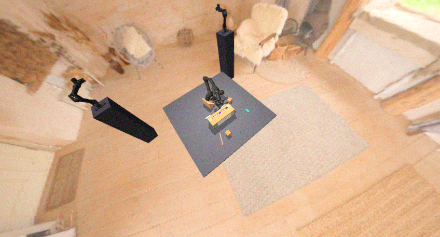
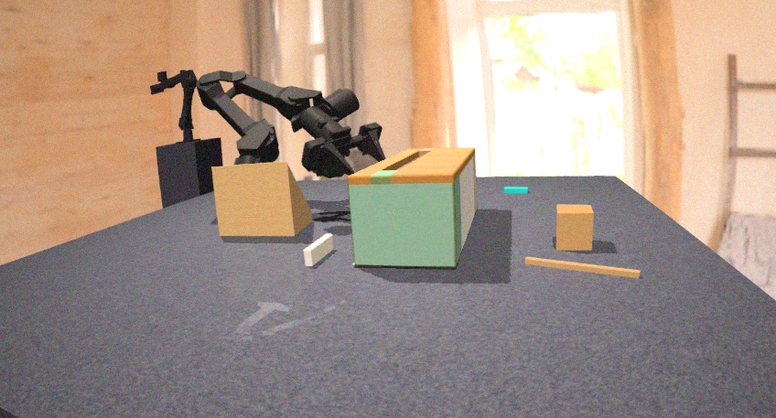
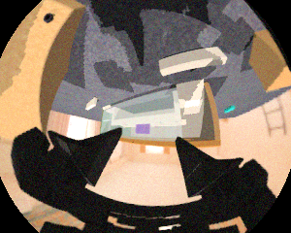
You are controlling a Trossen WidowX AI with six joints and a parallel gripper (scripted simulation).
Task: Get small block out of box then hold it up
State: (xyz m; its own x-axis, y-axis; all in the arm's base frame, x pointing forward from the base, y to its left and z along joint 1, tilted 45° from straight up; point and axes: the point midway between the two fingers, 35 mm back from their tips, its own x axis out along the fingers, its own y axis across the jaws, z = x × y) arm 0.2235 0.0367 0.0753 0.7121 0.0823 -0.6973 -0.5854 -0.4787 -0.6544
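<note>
Purple and small, the block [image 3: 144,128] still sits on the shelf inside the clear-fronted box [image 2: 403,223], so by my reading nothing is done yet, while the gripper [image 2: 356,144] hovers behind the box, wide open and empty, every step remaining.

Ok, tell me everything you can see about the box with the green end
The box is an upright rectangular block standing flat on the dark table. Its near end is plain matte green, its top wood-coloured with a long slot and a green band, its right side pale. Nothing touches it; the open gripper hangs just behind, and a white bar lies beside it.
</note>
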